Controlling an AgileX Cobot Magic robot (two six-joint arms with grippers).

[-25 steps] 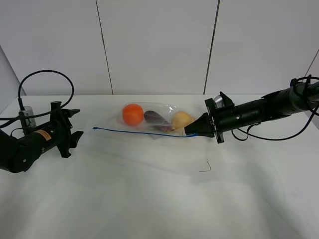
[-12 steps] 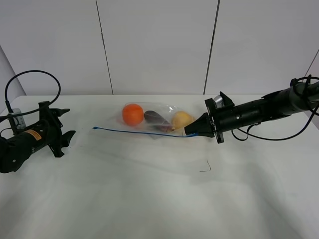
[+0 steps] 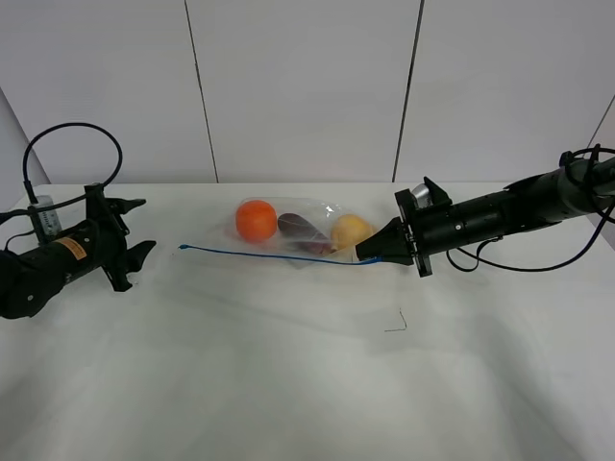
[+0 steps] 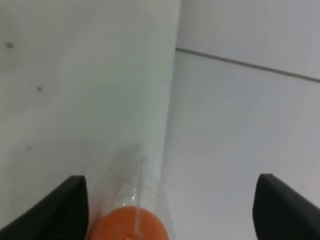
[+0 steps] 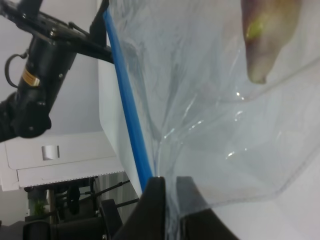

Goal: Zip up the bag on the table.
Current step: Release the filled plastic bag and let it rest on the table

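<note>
Bag-sealing task, seen from the high camera and both wrist cameras. The bag (image 3: 312,219) lies on its side on the far half of the table (image 3: 288,384), near the middle, with an orange (image 3: 255,220), an eggplant (image 3: 300,228) and a pear (image 3: 351,230) visible through the clear plastic. Its blue strip (image 3: 269,254) is drawn out in a thin, nearly straight line along the near edge.

The right gripper (image 3: 363,254) is shown with its fingers pressed together on the end of the strip beside the pear; in the right wrist view the blue line is seen running directly into the closed tips. The left gripper (image 3: 141,229) is held with its fingers spread wide, well apart from the opposite end of the strip and touching nothing.

Progress, as judged — one end of the mouth is anchored and the strip is pulled taut. The strip reads as a single blue line throughout, but whether its two tracks are fully pressed together cannot be told. If they are not, a pinch run along the strip from the free end is what is left.
</note>
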